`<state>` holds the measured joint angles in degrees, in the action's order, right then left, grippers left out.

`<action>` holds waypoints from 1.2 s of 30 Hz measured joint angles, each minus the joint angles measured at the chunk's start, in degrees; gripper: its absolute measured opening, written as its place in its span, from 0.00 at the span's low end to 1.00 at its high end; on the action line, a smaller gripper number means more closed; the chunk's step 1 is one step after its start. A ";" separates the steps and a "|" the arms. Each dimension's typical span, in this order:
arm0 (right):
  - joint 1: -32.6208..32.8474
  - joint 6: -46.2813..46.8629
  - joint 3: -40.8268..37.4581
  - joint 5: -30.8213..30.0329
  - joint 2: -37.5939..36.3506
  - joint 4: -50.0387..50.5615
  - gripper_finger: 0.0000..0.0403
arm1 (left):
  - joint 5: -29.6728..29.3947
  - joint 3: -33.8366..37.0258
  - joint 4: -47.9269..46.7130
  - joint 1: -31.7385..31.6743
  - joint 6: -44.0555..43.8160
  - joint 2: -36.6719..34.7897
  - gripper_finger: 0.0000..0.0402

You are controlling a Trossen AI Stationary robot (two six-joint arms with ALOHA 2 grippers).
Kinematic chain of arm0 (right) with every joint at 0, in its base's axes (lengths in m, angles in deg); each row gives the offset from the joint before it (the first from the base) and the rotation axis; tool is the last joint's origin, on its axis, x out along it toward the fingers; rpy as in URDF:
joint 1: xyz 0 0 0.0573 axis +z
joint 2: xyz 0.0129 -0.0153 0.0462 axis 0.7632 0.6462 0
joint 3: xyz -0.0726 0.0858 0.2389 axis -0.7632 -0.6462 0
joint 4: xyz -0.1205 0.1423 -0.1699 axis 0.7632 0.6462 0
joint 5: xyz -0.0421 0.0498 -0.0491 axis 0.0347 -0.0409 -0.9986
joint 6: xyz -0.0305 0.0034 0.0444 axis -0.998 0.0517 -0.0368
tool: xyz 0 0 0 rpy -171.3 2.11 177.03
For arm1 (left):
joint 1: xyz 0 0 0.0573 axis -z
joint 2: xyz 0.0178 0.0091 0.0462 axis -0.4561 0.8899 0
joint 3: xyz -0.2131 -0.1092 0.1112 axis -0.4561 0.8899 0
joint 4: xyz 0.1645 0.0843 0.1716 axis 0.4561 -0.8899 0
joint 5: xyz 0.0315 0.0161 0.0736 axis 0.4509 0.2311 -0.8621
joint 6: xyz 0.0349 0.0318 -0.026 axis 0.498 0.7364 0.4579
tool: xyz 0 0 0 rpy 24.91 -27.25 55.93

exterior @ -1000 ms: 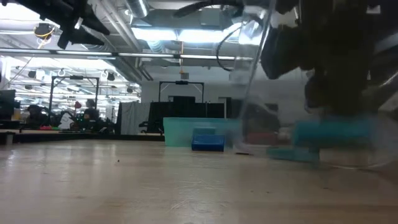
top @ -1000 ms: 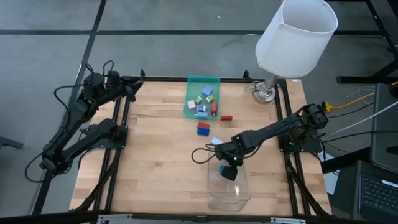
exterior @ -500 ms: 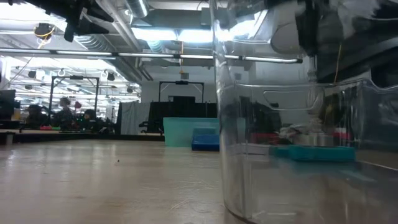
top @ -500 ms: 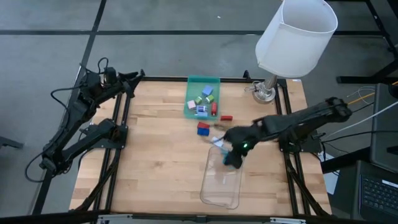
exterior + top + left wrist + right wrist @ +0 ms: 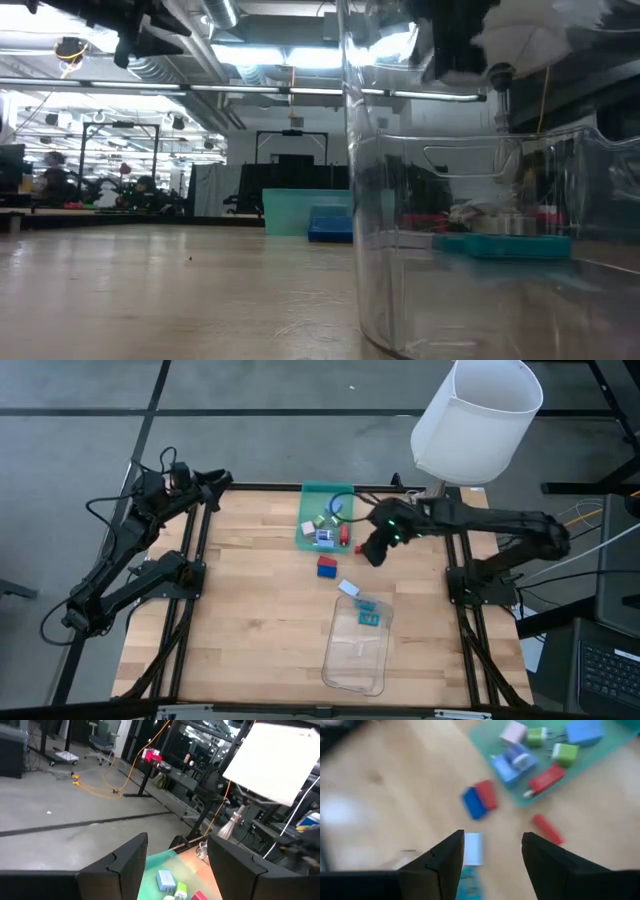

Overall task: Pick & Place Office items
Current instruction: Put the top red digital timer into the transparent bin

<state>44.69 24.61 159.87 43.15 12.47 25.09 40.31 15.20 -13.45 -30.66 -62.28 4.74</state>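
Right claw (image 5: 374, 550) hangs released near the bench's far edge; seven items fill the green tray (image 5: 310, 538), two teal pieces (image 5: 368, 619) in the clear tray (image 5: 355, 660); the bench's left half lies open.

both arms are black, jointed tubes with loose black cables looping along them. the right arm (image 5: 470, 520) shows a small green light near its wrist; the left arm (image 5: 130, 560) shows none.

Robotics lab in an open industrial hall, wooden workbench (image 5: 250, 600), ceiling strip lights (image 5: 290, 55), concrete floor (image 5: 60, 810), equipment racks (image 5: 290, 160)
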 joint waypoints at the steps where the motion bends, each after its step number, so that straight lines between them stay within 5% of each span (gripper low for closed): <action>1: -1.79 -3.20 0.00 0.28 1.19 -0.30 0.49 | 0.00 0.00 0.66 0.00 0.00 0.08 0.50; 9: -12.18 -22.50 0.00 11.56 11.89 -1.38 0.49 | 0.11 0.00 1.26 0.00 0.00 0.08 0.50; 15: -14.82 -32.21 0.00 13.68 18.01 -1.25 0.49 | 0.13 -0.02 1.24 0.00 0.26 0.08 0.50; 36: -18.47 -41.50 0.00 16.22 29.11 -0.65 0.49 | 0.11 -0.02 1.18 0.00 0.24 0.14 0.50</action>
<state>26.23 -16.89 159.87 59.37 41.58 24.44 40.42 15.18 -12.27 -30.66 -62.04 4.88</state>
